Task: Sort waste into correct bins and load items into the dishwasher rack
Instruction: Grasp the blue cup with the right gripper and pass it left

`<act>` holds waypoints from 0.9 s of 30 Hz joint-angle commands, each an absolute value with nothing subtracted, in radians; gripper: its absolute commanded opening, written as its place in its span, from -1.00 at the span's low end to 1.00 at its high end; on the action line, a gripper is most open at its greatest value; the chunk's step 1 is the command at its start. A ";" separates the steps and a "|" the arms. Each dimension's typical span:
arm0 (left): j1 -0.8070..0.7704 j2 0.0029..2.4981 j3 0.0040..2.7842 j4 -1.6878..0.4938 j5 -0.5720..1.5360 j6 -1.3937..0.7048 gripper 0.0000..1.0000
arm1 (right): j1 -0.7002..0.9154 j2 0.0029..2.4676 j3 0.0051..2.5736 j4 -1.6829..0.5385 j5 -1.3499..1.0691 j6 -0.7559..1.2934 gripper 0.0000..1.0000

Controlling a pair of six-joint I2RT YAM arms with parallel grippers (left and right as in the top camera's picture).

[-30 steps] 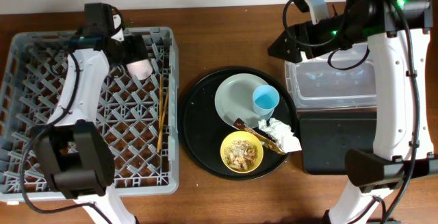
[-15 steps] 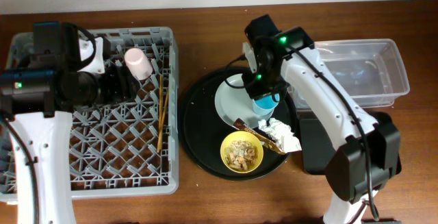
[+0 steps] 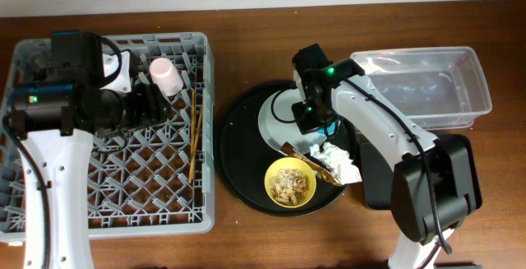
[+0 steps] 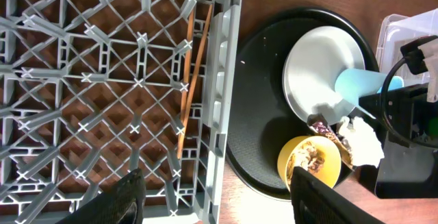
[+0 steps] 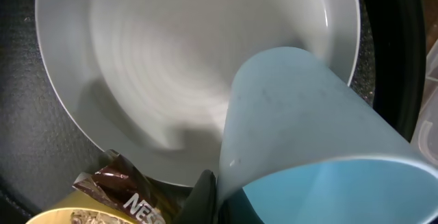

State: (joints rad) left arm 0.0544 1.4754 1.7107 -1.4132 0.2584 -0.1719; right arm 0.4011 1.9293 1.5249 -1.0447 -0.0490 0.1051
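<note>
The blue cup [image 5: 308, 114] is tipped over the pale plate [image 5: 171, 59], and my right gripper [image 5: 219, 200] is shut on its rim. From overhead the right gripper [image 3: 316, 121] covers most of that cup above the plate [image 3: 278, 121]. My left gripper [image 3: 154, 104] hangs open and empty over the grey dishwasher rack [image 3: 49, 178], just left of the pink cup [image 3: 164, 76] that lies in the rack. The chopsticks [image 3: 195, 133] rest along the rack's right side. A yellow bowl [image 3: 290, 183] of scraps, a brown wrapper [image 3: 300, 154] and a white napkin [image 3: 339, 162] sit near the plate.
Plate, bowl and waste all sit on a large round black tray [image 3: 238, 141]. A clear tub [image 3: 427, 88] stands at the back right, with a shallow black tray [image 3: 380, 183] in front of it, partly under my right arm.
My right arm swung from over the clear tub down to the plate and shut on the blue cup. My left gripper rose away from the pink cup in the rack and closed partway.
</note>
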 commanded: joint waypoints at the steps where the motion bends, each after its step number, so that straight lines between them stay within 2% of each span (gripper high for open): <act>1: 0.055 1.472 1.702 -1.402 0.267 -0.161 0.32 | 0.405 1.901 1.737 -1.148 -0.152 0.057 -0.92; 3: 0.055 1.472 1.702 -1.403 0.374 -0.053 0.35 | 0.405 1.877 2.003 -1.282 -0.211 0.057 -0.92; 4: 0.055 1.472 1.702 -1.402 0.572 0.091 0.49 | 0.403 1.864 2.163 -1.362 -0.276 0.052 -0.92; 5: 0.055 1.472 1.702 -1.407 0.712 0.187 0.57 | 0.391 1.853 2.285 -1.436 -0.451 -0.034 -0.92; 7: 0.055 1.472 1.702 -1.422 1.081 0.393 0.87 | 0.334 1.833 2.413 -1.545 -0.827 -0.179 -0.92; 10: 0.055 1.472 1.702 -1.407 1.349 0.529 0.90 | 0.259 1.828 2.411 -1.673 -1.154 -0.386 -0.92; 12: 0.055 1.472 1.702 -1.380 1.369 0.529 0.89 | 0.273 1.828 2.411 -1.698 -1.230 -0.419 -0.92; 19: 0.049 1.472 1.702 -1.373 1.398 0.530 0.88 | 0.425 1.828 2.411 -1.670 -1.231 -0.419 -0.92; 22: 0.001 1.471 1.702 -1.373 1.448 0.530 0.86 | 0.439 1.828 2.411 -1.638 -1.235 -0.418 -0.92; 24: -0.055 1.467 1.702 -1.369 1.448 0.533 0.78 | 0.439 1.828 2.411 -1.607 -1.253 -0.418 -0.92; 27: -0.065 1.467 1.702 -1.362 1.448 0.533 0.48 | 0.439 1.828 2.411 -1.603 -1.253 -0.419 -0.92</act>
State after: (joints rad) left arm -0.0635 1.4754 1.7023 -1.3647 1.4258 0.5167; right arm 0.4286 1.8244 2.4046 -1.6112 -1.2213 -0.4038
